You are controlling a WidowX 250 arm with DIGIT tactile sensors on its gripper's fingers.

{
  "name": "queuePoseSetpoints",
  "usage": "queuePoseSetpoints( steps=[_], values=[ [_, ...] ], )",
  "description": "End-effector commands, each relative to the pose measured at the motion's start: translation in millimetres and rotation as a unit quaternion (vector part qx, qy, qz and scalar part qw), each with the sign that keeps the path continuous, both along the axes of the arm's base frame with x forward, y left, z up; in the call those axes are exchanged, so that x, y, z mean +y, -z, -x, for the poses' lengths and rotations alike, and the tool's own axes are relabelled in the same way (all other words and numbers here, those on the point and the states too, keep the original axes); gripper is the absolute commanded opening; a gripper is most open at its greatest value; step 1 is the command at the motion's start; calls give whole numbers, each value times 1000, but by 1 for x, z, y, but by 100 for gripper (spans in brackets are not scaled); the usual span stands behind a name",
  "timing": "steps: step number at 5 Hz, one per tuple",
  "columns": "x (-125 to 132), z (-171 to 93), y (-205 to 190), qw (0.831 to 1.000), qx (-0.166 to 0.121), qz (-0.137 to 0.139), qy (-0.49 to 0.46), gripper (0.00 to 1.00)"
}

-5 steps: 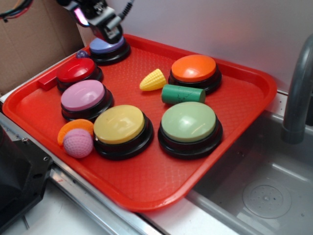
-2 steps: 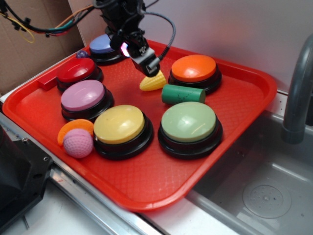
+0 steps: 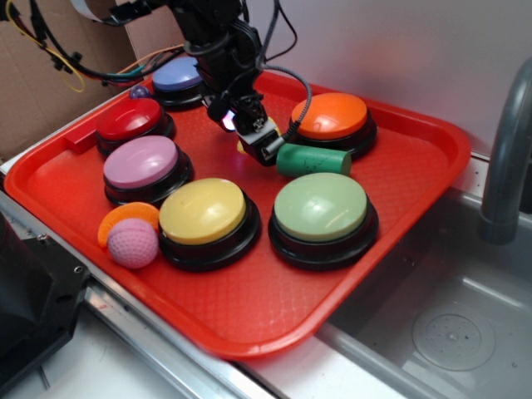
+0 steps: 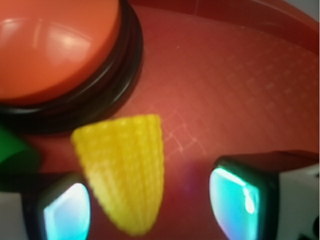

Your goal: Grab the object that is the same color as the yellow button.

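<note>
The tool [image 4: 150,202] hangs open around the corn [image 4: 122,175], beside the orange button [image 4: 55,47] on the tray [image 3: 399,241].

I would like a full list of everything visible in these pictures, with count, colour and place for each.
tray: one, red, beside the sink
buttons: six on the tray; yellow button front, light green to its right, orange rear right, pink, red, blue along the left
toy corn: one, yellow, between the open fingers
cylinder: one, green, lying in front of the orange button
balls: two; one pink, front left, against a small orange piece, one small, purple, back left between the red and blue buttons
sink: grey, right, with faucet
gripper: black, down over the corn
</note>
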State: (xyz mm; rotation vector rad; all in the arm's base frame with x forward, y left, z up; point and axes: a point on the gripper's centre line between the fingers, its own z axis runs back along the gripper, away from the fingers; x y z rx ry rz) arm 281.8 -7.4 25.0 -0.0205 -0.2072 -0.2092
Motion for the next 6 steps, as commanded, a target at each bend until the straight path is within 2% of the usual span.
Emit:
queuePoseSetpoints(
  steps=[1,2,3,4,5,6],
  values=[
    [-12,-20,-1,999,-22,20,37,100],
    [-11,-21,-1,999,-25,11,40,0],
    [-8,-19,-7,999,-32,15,32,0],
    [-1,-16,-25,1000,-16,-5,12,0],
    [3,-12,-59,1000,7,-6,-9,0],
    [3,0,-104,998,10,-37,-55,0]
  ],
)
